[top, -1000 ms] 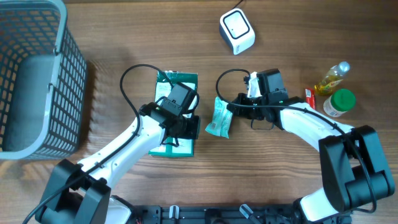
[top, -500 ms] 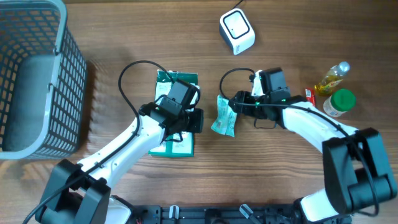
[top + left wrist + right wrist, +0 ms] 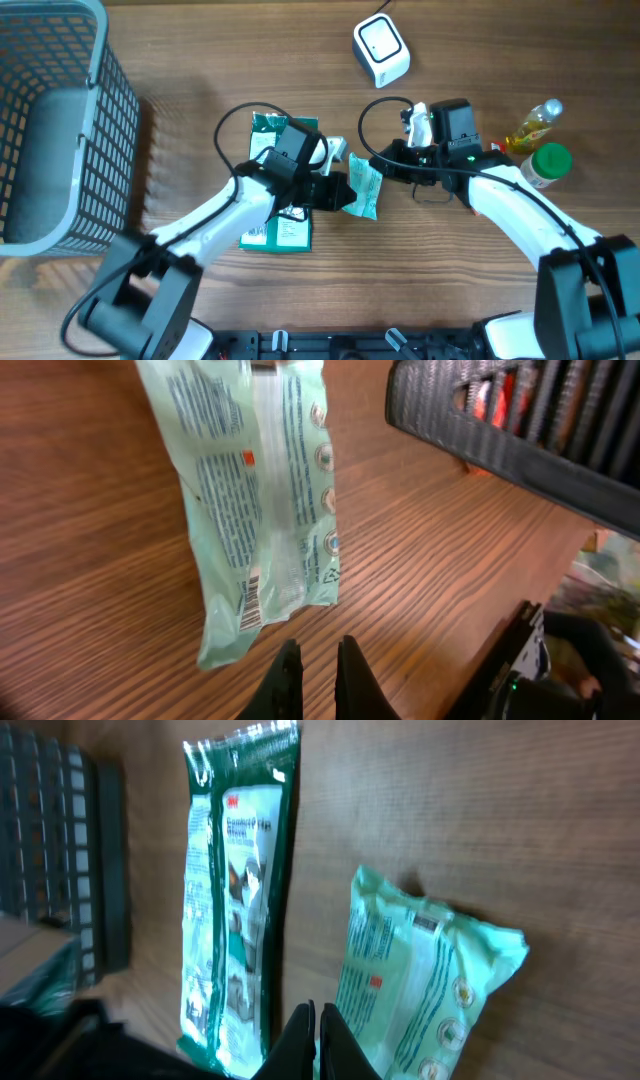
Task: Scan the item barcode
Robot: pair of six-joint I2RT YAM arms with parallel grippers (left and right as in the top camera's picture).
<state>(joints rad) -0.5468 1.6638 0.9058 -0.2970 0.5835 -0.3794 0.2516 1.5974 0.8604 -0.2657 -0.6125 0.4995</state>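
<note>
Here, the pale green packet (image 3: 362, 190) hangs above the table (image 3: 200, 60), near the middle, between the 2 arms. In the left wrist view the packet (image 3: 255, 510) shows its printed back, with a seam down the middle and a small barcode (image 3: 250, 600) near the corner closest to the camera. The left gripper (image 3: 345, 192) is at the packet's left edge. Its 2 fingers (image 3: 290, 670) are drawn almost together with nothing between them, their tips just short of the packet's crimped end. Whether they touch it cannot be told. The right gripper (image 3: 382, 163) sits by the packet's upper right corner. In its own view the right gripper (image 3: 315, 1020) has its fingers pressed together and holds the packet (image 3: 420, 985) by its edge between the tips.

A dark green pack (image 3: 268, 125) lies to the left of the packet, partly under the left arm. The right wrist view shows this pack (image 3: 235, 920) long and glossy, apart from the packet by a strip of bare wood. The white scanner (image 3: 381, 50) stands at the table's far edge, well apart from the packet. At the right are a yellow bottle (image 3: 533, 125), a green-capped jar (image 3: 547, 165) and a small red item (image 3: 498, 157). A grey basket (image 3: 110, 150) fills the far left corner.
</note>
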